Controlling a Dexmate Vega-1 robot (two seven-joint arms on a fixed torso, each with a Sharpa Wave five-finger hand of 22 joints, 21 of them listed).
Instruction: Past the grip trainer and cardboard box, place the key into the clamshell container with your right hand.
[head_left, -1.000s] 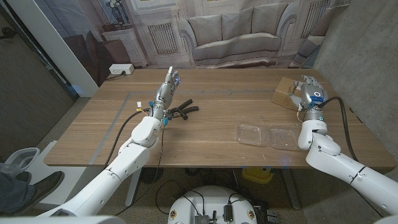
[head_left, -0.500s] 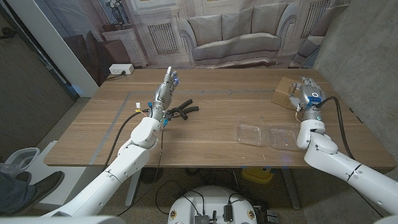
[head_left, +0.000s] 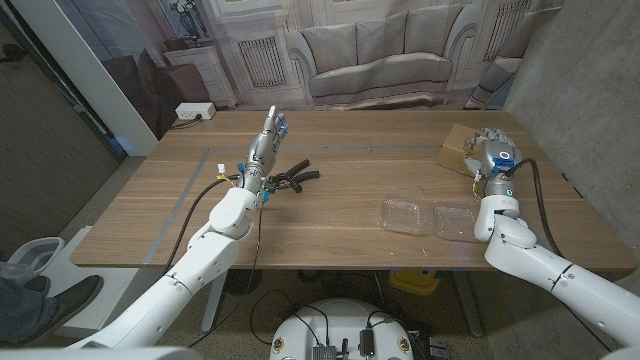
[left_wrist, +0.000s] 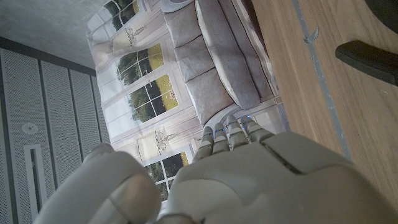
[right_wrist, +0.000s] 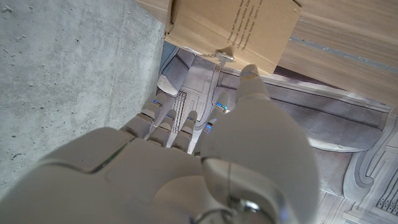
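The right hand (head_left: 491, 152) reaches over the cardboard box (head_left: 456, 148) near the bench's (head_left: 350, 190) far right corner; whether it grips the key cannot be told. The clamshell container (head_left: 432, 218) lies open near the front edge. The left hand (head_left: 270, 137), fingers straight and holding nothing, stands beside the grip trainer (head_left: 292, 177).

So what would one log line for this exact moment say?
right robot hand: at cardboard box | key: not visible | clamshell container: open, empty | left robot hand: beside grip trainer

Brown cardboard box (head_left: 458, 147), black grip trainer (head_left: 292, 177), clear clamshell container (head_left: 430, 217)
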